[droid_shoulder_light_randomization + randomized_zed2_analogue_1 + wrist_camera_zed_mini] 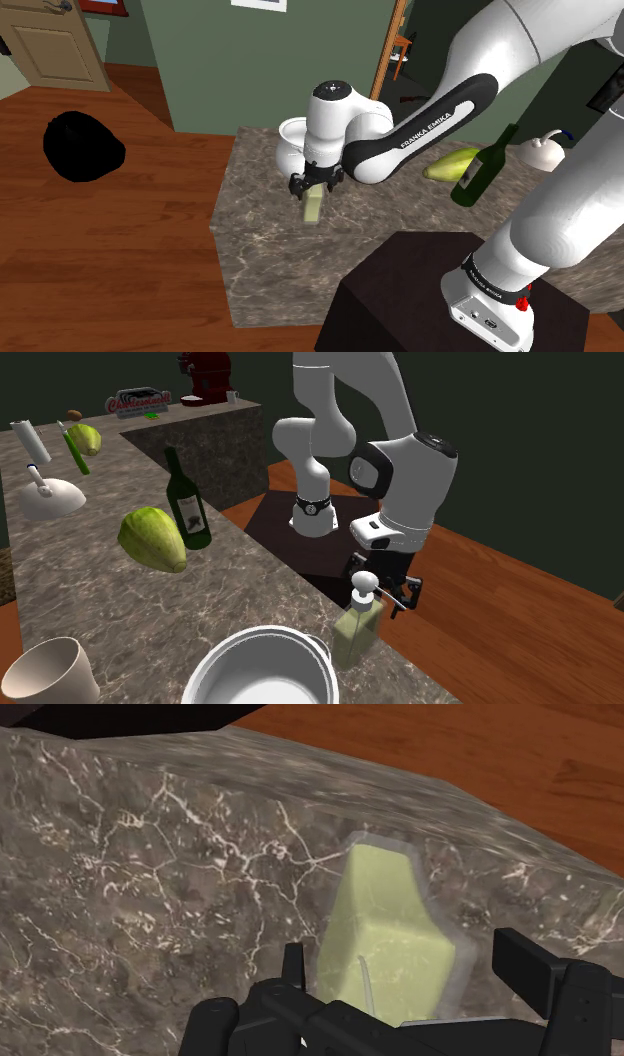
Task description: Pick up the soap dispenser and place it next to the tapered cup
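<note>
Pale green soap dispenser (357, 634) stands upright on marble counter (90, 592), just beside white pot (262, 670), on the pot's counter-edge side. Gripper (400, 950) open, fingers straddle the bottle, not clasping (gap on one side). Best: centre, close on the body below the pump. Tapered cup (48, 672) sits beyond the pot; lift over the pot's rim, floor drop close

My arm (430, 125) stretches forward and folds sharply at the wrist (330, 115), so the gripper (318, 183) hangs pointing straight down, directly above the soap dispenser (313, 206). I see the fingers (525, 969) spread apart, one on either side of the dispenser, with a gap showing beside one.
</note>
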### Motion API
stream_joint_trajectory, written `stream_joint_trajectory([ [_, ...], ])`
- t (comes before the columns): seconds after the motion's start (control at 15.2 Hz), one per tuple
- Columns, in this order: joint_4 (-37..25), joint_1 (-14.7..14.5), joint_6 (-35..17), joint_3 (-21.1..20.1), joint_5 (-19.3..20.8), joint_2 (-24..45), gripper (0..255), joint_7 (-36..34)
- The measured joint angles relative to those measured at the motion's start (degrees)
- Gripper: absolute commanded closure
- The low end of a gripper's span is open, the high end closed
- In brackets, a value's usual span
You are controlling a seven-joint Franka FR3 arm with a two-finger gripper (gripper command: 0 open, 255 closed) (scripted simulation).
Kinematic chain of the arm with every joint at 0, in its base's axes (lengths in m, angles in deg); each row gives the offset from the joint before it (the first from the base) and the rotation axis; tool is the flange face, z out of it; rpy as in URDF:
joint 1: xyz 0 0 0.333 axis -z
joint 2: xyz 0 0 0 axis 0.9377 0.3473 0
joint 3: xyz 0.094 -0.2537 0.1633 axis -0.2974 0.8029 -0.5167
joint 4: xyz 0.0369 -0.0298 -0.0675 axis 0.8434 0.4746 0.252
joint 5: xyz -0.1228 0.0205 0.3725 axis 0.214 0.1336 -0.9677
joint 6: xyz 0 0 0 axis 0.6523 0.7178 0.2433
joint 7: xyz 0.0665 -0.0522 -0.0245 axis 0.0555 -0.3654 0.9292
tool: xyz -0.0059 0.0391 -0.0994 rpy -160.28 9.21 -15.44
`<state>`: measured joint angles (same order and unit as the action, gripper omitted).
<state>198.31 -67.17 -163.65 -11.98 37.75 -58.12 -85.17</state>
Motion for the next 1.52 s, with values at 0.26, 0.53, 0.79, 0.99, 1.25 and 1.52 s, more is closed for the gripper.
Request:
stream_joint_trajectory([
  [0.26, 0.17, 0.15, -0.98, 0.23, 1.36, 1.05, 0, -0.9],
  [0.53, 0.2, 0.16, -1.05, 0.24, 1.42, 1.09, 0, -0.94],
  [0.79, 0.18, 0.12, -1.07, 0.19, 1.42, 1.06, 255, -0.96],
  [0.99, 0.19, 0.1, -1.08, 0.17, 1.43, 1.08, 255, -0.99],
  [1.25, 0.23, 0.12, -1.1, 0.19, 1.43, 1.07, 255, -0.98],
  [1.52, -0.11, 0.09, 0.89, -0.01, -1.35, -1.18, 255, 1.38],
])
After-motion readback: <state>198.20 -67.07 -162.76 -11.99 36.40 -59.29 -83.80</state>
